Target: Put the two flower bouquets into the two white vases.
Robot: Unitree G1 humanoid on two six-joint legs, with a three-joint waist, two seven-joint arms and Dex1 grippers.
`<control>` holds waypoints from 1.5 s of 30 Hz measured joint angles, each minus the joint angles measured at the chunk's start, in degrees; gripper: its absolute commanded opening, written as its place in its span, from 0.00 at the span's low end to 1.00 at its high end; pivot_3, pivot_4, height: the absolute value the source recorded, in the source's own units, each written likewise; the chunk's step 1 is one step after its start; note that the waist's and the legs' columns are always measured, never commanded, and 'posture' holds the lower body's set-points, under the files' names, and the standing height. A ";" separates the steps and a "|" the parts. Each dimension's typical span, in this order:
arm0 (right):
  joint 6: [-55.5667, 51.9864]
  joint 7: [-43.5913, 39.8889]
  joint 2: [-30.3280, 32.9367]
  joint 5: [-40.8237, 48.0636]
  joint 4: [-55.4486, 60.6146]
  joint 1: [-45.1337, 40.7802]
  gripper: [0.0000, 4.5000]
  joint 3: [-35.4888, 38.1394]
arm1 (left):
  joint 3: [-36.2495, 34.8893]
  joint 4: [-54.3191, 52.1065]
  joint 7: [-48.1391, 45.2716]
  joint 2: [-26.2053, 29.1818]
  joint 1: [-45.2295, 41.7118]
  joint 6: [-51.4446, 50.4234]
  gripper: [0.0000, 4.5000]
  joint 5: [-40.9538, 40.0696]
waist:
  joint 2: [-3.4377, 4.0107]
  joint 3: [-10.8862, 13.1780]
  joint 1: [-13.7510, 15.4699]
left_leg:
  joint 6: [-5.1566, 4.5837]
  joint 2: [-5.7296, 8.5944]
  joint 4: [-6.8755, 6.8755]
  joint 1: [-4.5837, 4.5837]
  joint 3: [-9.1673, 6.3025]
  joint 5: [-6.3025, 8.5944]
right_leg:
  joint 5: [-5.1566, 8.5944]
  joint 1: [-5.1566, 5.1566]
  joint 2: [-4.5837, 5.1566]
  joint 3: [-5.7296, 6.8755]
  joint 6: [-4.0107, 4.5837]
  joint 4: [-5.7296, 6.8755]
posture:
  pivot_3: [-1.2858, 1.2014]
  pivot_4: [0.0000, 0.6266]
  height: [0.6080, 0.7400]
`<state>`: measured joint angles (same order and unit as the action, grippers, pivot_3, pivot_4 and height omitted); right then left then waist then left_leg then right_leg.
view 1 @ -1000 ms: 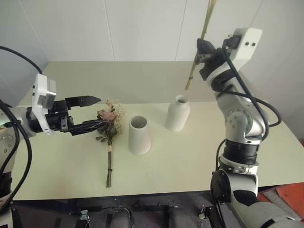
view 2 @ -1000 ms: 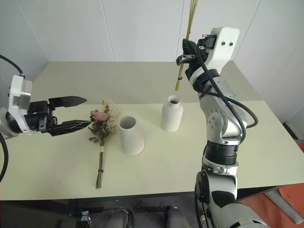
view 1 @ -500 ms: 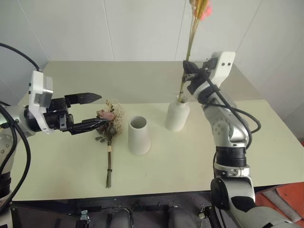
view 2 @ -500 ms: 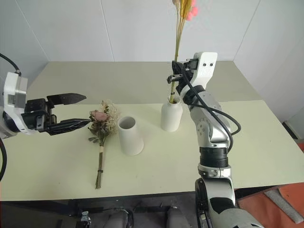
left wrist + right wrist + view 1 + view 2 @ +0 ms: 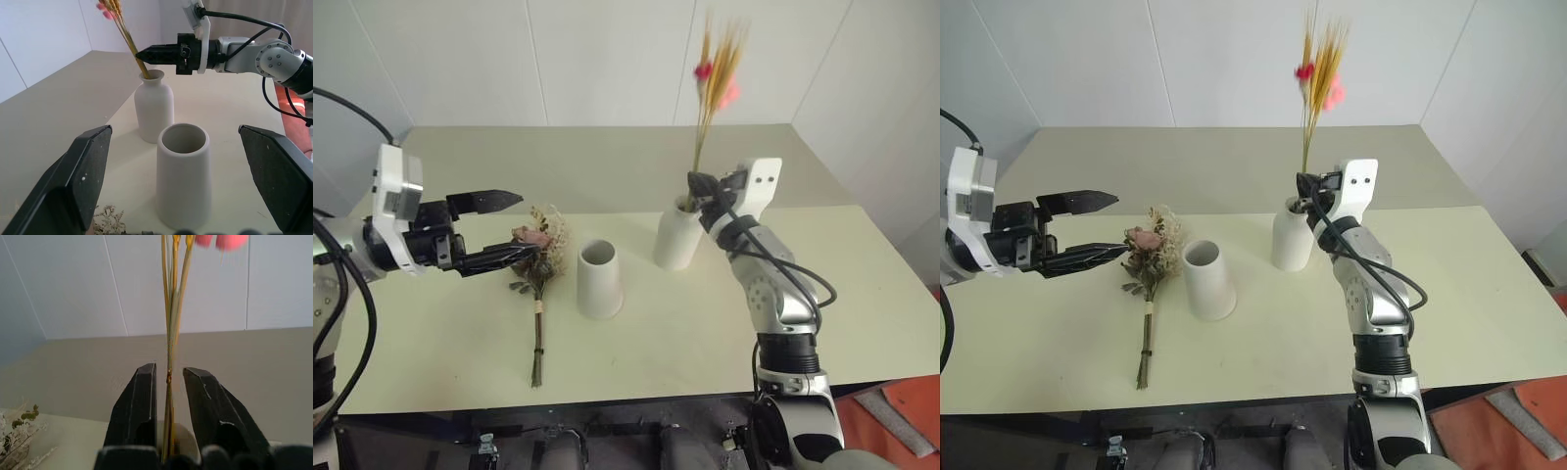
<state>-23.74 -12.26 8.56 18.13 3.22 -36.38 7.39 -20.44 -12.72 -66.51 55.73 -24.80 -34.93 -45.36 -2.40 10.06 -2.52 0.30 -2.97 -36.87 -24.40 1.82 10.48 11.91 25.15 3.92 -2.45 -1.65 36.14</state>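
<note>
Now right gripper point(image 5: 1306, 188) beside bottle vase point(image 5: 1290, 235)

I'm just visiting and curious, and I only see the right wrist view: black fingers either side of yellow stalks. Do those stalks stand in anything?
Observer: Yes, the wheat bunch stands in the narrow-necked bottle vase.
Operator: Is there another vase?
Observer: A wide-mouthed cone vase, empty, stands beside it, toward the robot's left.
Operator: And the other arm?
Observer: The left gripper is open at the head of the bushy bunch, which lies on the table.
</note>
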 measured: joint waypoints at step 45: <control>-17.86 -56.45 51.76 34.45 23.19 26.73 1.00 18.18 | 30.73 -5.19 36.23 1.12 -4.55 -38.73 0.03 24.36 | -0.11 0.01 1.75 | 0.01 0.05 -0.03 0.32 -0.06 0.01 | 0.27 -0.33 -0.01 -0.01 -0.33 -0.07 | 0.52 0.24 1.00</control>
<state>-41.60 -68.71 60.31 52.58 26.41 -9.65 25.57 10.28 -17.91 -30.27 56.85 -29.34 -73.66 -21.00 -2.51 10.07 -0.77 0.31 -2.92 -36.90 -24.08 1.77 10.49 12.18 24.82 3.92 -2.46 -1.99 36.07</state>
